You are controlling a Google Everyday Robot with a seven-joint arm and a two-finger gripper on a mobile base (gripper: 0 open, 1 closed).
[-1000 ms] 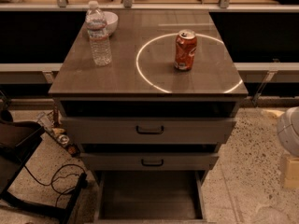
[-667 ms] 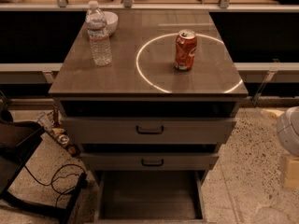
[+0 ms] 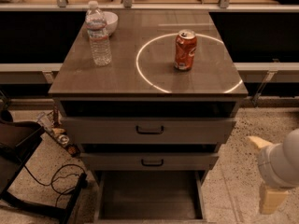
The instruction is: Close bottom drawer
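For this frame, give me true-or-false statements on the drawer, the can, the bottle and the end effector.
1. The bottom drawer is pulled out. True.
2. The can stands inside the white ring. True.
3. The bottle lies on its side. False: it stands upright.
4. The end effector touches the bottom drawer. False: it is to the right of the cabinet, apart from it.

One camera looks down from above and in front of the cabinet [image 3: 117, 78], fairly near, facing its front; the gripper [image 3: 266, 171] sits low, right of the cabinet.
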